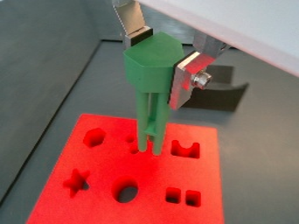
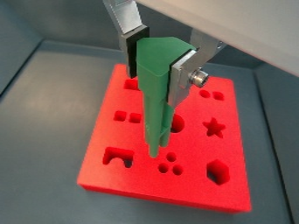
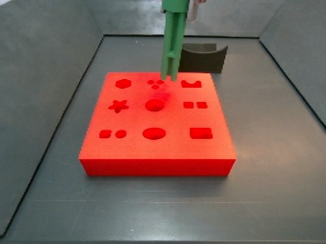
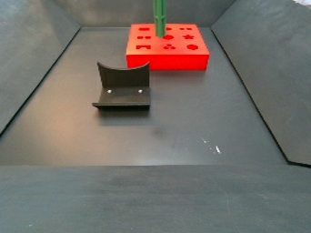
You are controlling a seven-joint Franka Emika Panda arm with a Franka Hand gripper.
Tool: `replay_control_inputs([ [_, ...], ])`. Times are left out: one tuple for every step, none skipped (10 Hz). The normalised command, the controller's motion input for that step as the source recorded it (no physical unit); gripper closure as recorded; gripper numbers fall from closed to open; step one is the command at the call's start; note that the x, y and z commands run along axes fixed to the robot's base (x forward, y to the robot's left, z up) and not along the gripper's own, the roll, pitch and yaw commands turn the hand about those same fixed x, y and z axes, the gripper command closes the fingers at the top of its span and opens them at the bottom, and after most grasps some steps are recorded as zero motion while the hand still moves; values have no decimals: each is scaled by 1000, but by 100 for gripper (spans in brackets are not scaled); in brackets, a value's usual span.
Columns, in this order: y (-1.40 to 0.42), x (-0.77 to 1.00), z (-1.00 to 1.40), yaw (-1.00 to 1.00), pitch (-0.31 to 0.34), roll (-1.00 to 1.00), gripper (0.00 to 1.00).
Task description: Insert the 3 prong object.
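My gripper (image 1: 162, 57) is shut on the thick head of the green 3 prong object (image 1: 152, 83) and holds it upright, prongs down. It shows the same way in the other wrist view, gripper (image 2: 160, 63) on the green piece (image 2: 156, 114). The prong tips hang in the air above the red block (image 2: 122, 171), near its cluster of three small round holes (image 2: 173, 163). In both side views the green piece (image 3: 173, 38) (image 4: 159, 14) stands over the red block (image 3: 159, 143) (image 4: 170, 53).
A dark grey curved block (image 4: 122, 86) lies on the dark floor apart from the red block. It also shows in a side view (image 3: 204, 57) and a wrist view (image 1: 222, 94). Grey bin walls (image 4: 36, 82) rise round the floor.
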Motion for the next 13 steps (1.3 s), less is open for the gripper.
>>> replay_control_inputs([
  [0,11,-69,-989,81,-63,100],
  [0,0,-120,-991,109,-36,100],
  [0,0,-111,-991,104,-51,100],
  [0,43,-60,-994,70,-93,100],
  [0,37,0,-894,0,-149,100],
  [34,40,0,-806,0,-200,100],
  [54,91,0,-771,0,-229,100],
  [106,186,0,-700,-24,-283,100],
  [137,177,0,-666,-31,-283,100],
  [-66,46,-9,0,0,0,100],
  [134,-3,-297,-497,-159,-59,100],
  [120,-120,-271,-600,-247,-51,100],
  [117,-260,-131,-569,-317,-24,100],
])
